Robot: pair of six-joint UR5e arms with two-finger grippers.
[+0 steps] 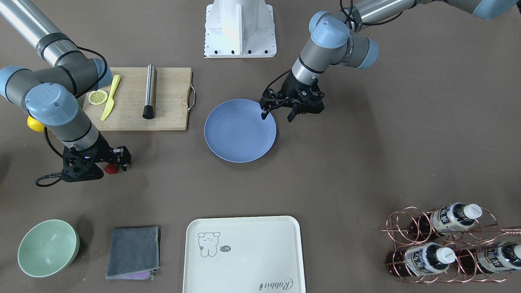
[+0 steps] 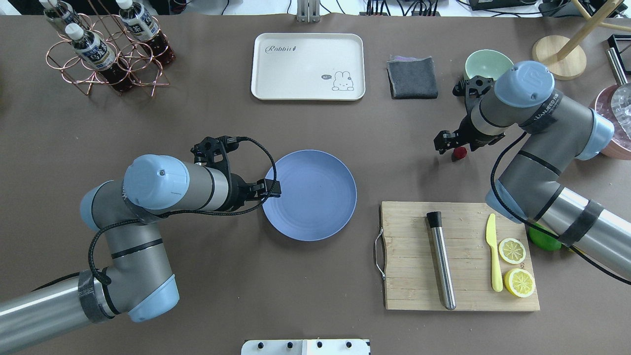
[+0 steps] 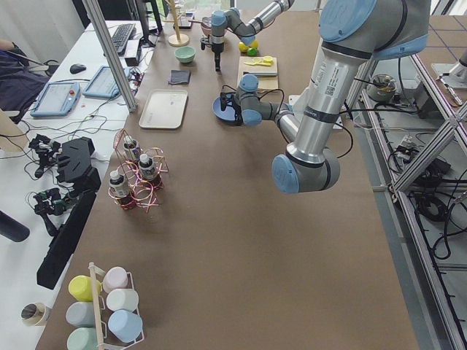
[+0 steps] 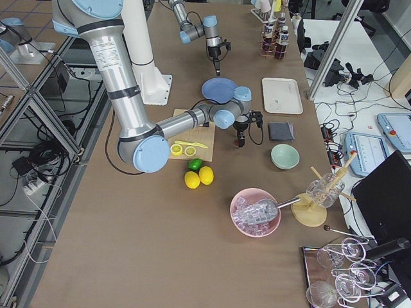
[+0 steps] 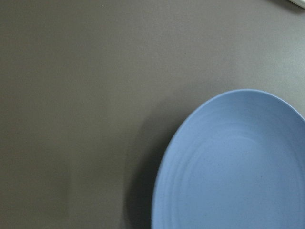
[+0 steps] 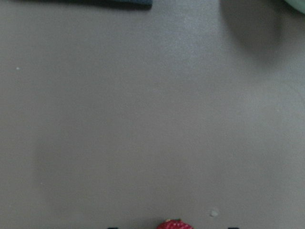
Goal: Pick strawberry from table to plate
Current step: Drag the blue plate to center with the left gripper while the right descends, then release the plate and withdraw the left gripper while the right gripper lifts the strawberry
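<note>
The small dark-red strawberry [image 1: 110, 168] [image 2: 459, 153] lies on the grey-brown table [image 1: 366, 142]. My right gripper [image 1: 114, 164] [image 2: 454, 147] is down at the table and open. Its fingers stand either side of the berry, starting to close on it. In the right wrist view the strawberry [image 6: 175, 224] shows at the bottom edge between two dark fingertips. The blue plate [image 1: 240, 130] [image 2: 315, 197] [image 5: 238, 167] sits empty in the middle of the table. My left gripper [image 1: 278, 117] [image 2: 270, 190] hovers open over the plate's rim on my left side, holding nothing.
A wooden cutting board [image 2: 409, 296] carries a steel rod [image 2: 441, 261], a yellow knife [image 2: 494, 251] and two lemon halves [image 2: 512, 250]. A lime [image 2: 542, 240] lies beside it. A green bowl [image 2: 485, 61], a grey cloth [image 2: 412, 77], a cream tray [image 2: 308, 66] and a bottle rack [image 2: 103, 54] line the far side.
</note>
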